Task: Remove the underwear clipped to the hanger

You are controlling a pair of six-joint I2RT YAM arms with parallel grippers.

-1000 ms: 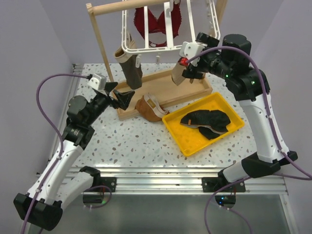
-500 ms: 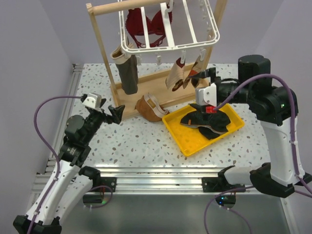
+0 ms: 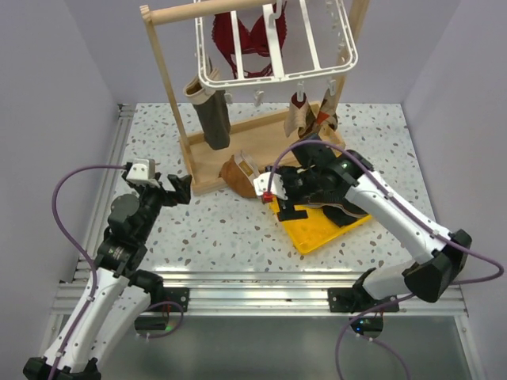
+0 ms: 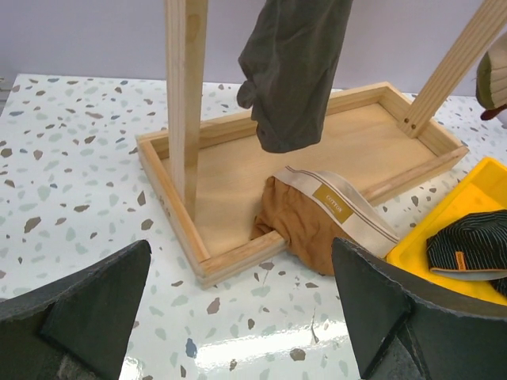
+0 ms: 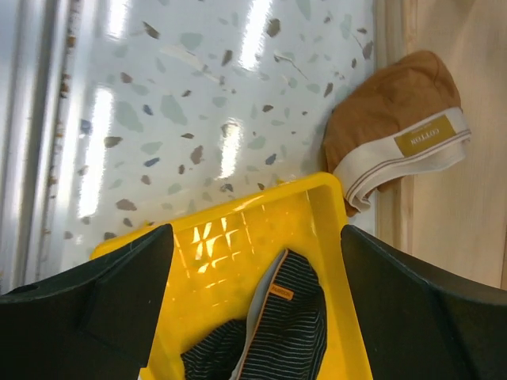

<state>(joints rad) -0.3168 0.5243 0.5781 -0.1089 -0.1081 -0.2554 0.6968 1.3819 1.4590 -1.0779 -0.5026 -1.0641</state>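
The hanger is hung high on the wooden stand. The dark grey underwear is seen hanging down from the hanger's left front corner. The brown underwear is off the hanger. It is laid over the front edge of the stand's wooden base and partly on the bench. The black underwear is laid in the yellow tray. A red bra and small socks are also hung from the hanger.

The left gripper is held well above the bench, pointed at the brown underwear. Its jaws are spread wide and nothing is held. The right gripper is held over the tray's corner, just beside the brown underwear. Its jaws are spread apart too, with nothing between them.
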